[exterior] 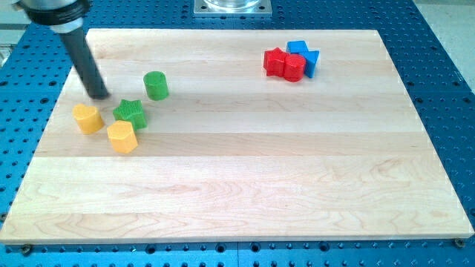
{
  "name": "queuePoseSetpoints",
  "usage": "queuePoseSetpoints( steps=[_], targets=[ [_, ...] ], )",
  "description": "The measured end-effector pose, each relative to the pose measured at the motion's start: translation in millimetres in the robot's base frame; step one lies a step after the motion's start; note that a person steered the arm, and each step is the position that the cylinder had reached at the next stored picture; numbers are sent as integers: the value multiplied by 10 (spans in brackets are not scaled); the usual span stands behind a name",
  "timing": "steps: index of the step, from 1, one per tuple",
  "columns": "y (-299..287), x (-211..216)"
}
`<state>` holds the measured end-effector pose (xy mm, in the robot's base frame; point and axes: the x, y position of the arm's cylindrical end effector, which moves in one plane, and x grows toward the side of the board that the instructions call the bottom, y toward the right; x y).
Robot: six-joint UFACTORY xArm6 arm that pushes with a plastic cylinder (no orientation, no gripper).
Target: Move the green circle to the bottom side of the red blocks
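Note:
The green circle (156, 84) stands on the wooden board at the view's upper left. Two red blocks (284, 64) sit close together at the view's upper right, touching the blue blocks (303, 54) just behind them. My tip (99, 95) rests on the board to the left of the green circle, with a clear gap between them, and just above the yellow block (87, 118).
A green star (130, 113) lies below and left of the green circle. A second yellow block (122, 136) sits just below the star. The board's edge (44, 126) borders a blue perforated table. A metal mount (231, 7) is at the view's top.

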<state>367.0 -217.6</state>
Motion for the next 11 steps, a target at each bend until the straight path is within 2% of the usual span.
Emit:
queuePoseSetpoints(
  steps=[1,2,3,4,5,6,7,8,10,11],
  targets=[
    [821,29],
    [1174,228],
    [872,4],
    [1322,-7],
    [2223,260],
    [2863,389],
    [2608,390],
    [2089,258],
    [2124,53],
    [2330,25]
  ],
)
